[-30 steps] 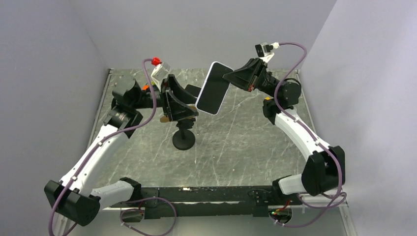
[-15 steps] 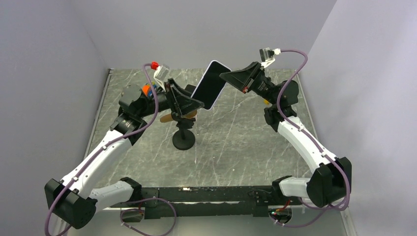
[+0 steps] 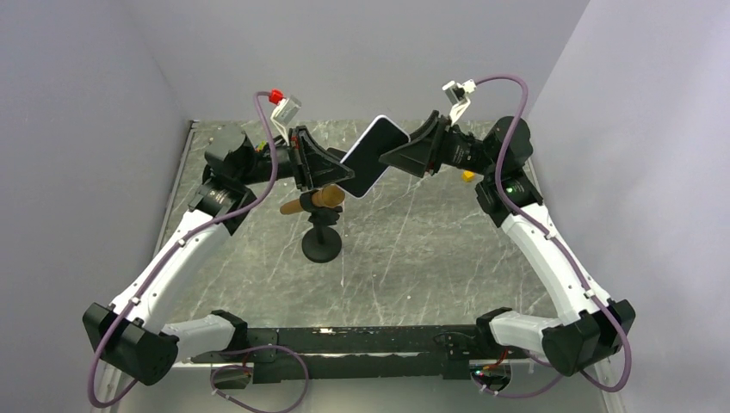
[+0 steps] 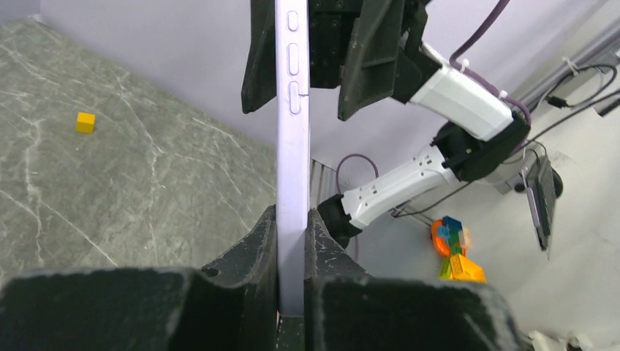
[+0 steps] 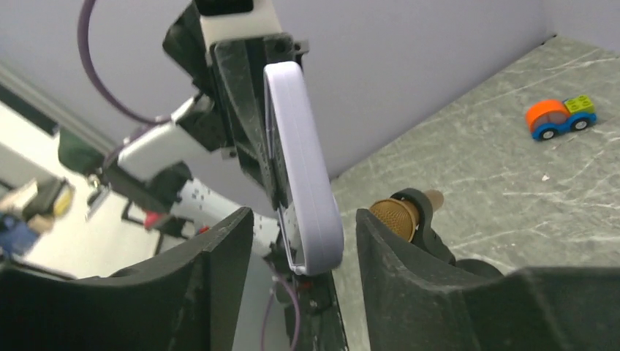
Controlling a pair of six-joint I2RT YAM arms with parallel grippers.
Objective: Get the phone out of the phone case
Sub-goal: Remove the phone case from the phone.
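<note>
The phone, dark screen up, sits in its lilac phone case and hangs tilted in the air above the table's back half. My left gripper is shut on its lower left end, and the left wrist view shows both fingers pressed flat on the case's faces. My right gripper is open around the upper right end. In the right wrist view the rounded case corner lies between the spread fingers without touching either.
A gold-headed microphone on a black stand is right under the phone, close to the left fingers. A toy car and a small yellow cube lie on the marble table. Grey walls close in on three sides.
My left gripper has shut on the phone's lower end. My right gripper, which held the upper end, has opened. The phone has sunk and tilted flatter.
</note>
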